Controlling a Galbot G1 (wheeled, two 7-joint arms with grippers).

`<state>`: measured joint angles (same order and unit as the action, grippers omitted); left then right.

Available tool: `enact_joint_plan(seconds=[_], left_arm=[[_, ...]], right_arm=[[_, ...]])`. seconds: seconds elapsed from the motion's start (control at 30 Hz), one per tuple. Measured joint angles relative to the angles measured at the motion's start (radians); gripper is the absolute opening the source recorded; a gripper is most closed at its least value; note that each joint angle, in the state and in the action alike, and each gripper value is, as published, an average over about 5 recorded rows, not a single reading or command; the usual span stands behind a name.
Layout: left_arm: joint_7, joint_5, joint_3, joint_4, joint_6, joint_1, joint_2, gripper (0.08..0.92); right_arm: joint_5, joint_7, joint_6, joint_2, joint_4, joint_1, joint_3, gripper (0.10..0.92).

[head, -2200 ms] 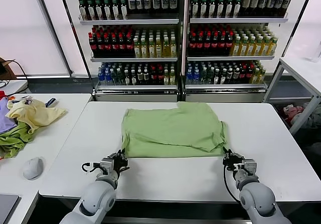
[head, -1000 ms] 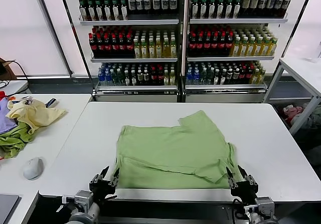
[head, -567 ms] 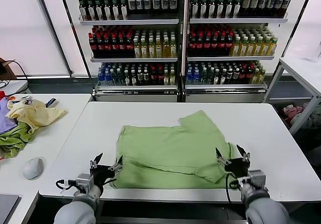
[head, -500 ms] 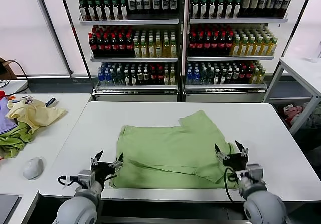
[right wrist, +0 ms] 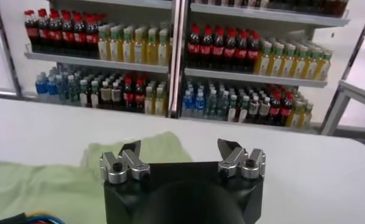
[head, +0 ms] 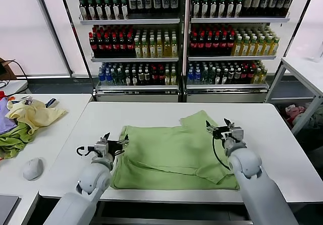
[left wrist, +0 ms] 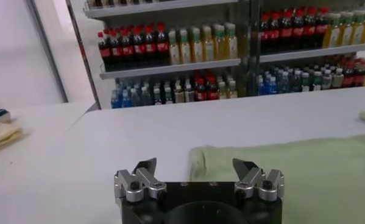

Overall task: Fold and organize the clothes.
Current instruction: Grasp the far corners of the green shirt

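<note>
The light green shirt point(head: 174, 154) lies on the white table point(head: 151, 114), its near half folded up over itself, with one sleeve sticking out at the far right. Collar, buttons and print are hidden. My left gripper point(head: 113, 141) is open and empty, just above the shirt's left edge. My right gripper point(head: 218, 127) is open and empty, above the shirt's far right part by the sleeve. In the left wrist view the shirt point(left wrist: 304, 170) lies ahead of the open gripper point(left wrist: 194, 167). In the right wrist view the sleeve point(right wrist: 152, 149) shows beyond the open gripper point(right wrist: 180, 149).
A second table point(head: 50, 134) on the left carries a pale yellow garment point(head: 33, 113), a darker green cloth point(head: 12, 140) and a grey mouse point(head: 33, 168). Shelves of bottles point(head: 181, 38) stand behind the table. A white rack point(head: 303, 78) stands at the right.
Both grippers dragged the shirt's near edge toward me and let go. Both have since risen and moved forward over the shirt, open and empty. The shirt now lies folded.
</note>
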<state>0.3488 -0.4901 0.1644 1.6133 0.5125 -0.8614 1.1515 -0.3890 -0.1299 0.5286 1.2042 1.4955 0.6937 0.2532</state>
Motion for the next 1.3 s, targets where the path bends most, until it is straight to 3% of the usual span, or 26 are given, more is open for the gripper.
enact_joint_plan(seconds=[0.4, 0.83, 0.97, 1.3], left_arm=[[-0.001, -0.007, -0.060, -0.220, 0.001, 0.162, 0.035, 0.823], [-0.022, -0.057, -0.077, -0.252, 0.002, 0.179, 0.027, 0.821], [-0.031, -0.063, -0.083, -0.245, -0.008, 0.170, 0.025, 0.774], [-0.069, -0.065, -0.095, -0.224, -0.039, 0.146, 0.010, 0.486]], right_arm=[[0.032, 0.005, -0.005, 0.082, -0.311, -0.209, -0.058, 0.823], [0.055, 0.018, -0.005, 0.158, -0.516, -0.278, -0.057, 0.815], [0.051, 0.018, -0.004, 0.172, -0.544, -0.282, -0.048, 0.724], [0.024, 0.022, 0.005, 0.177, -0.570, -0.272, -0.033, 0.452]])
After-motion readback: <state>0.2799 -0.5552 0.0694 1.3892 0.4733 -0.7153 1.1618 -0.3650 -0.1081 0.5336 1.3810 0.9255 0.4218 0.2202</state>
